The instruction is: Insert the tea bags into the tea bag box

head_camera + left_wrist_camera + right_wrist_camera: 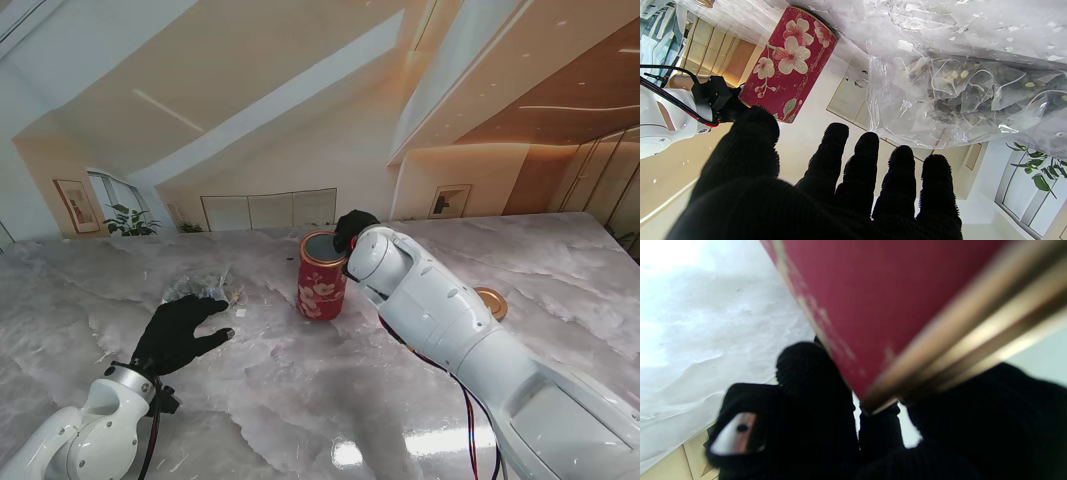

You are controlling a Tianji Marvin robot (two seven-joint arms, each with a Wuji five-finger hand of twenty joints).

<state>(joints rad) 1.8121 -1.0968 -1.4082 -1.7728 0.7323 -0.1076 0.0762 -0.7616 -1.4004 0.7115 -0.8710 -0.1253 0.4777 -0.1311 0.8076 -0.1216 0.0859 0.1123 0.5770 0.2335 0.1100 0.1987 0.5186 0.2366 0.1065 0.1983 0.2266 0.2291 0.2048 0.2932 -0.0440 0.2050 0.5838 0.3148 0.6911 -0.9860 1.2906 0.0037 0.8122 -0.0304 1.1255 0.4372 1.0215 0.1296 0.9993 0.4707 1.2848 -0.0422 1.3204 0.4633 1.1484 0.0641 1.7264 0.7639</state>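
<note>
Mostly hidden right hand gripping red tin at its rim

The right hand is mostly hidden behind its own white forearm in the stand view, so its grip on the red tea bag box cannot be read there. The right wrist view shows the box blurred and cut off (only wall and gold rim). The tea bags blur together inside their clear bag.

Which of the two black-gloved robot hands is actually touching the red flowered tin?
The right robot hand: it is wrapped around the red flowered tin at its gold rim. The left robot hand hangs open by the clear plastic bag of tea bags.
</note>
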